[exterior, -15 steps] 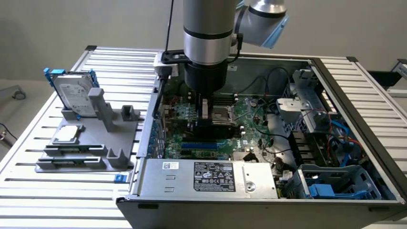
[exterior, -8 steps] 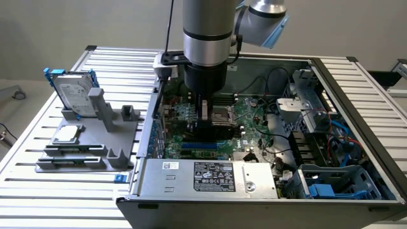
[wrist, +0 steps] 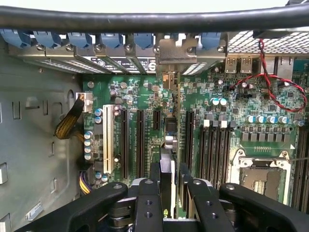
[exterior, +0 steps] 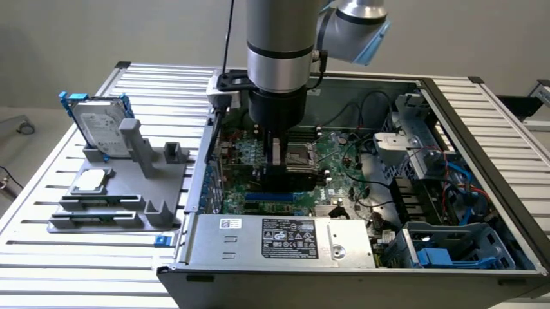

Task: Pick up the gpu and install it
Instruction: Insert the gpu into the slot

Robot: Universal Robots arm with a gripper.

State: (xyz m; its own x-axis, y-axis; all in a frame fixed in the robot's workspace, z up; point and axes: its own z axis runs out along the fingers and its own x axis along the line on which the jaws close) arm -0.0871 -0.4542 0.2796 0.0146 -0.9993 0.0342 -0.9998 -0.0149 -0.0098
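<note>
The gpu [wrist: 167,145] stands on edge between my fingers, seen edge-on, running down toward the black expansion slots of the green motherboard [wrist: 145,96]. Its metal bracket [wrist: 176,52] sits against the case's rear slot openings. My gripper [wrist: 169,170] is shut on the card, one black finger [wrist: 147,203] on each side. In the exterior view the gripper [exterior: 282,175] reaches straight down into the open computer case [exterior: 447,109], with the card's dark body [exterior: 288,180] just above the board. Whether the card is fully seated in a slot is hidden.
A white PCI slot [wrist: 107,140] and long black memory slots [wrist: 215,150] flank the card. The CPU socket [wrist: 260,176] lies beyond them. Red and black wires [wrist: 270,82] loop nearby. Outside the case, a silver hard drive [exterior: 96,125] stands on a grey fixture [exterior: 112,196].
</note>
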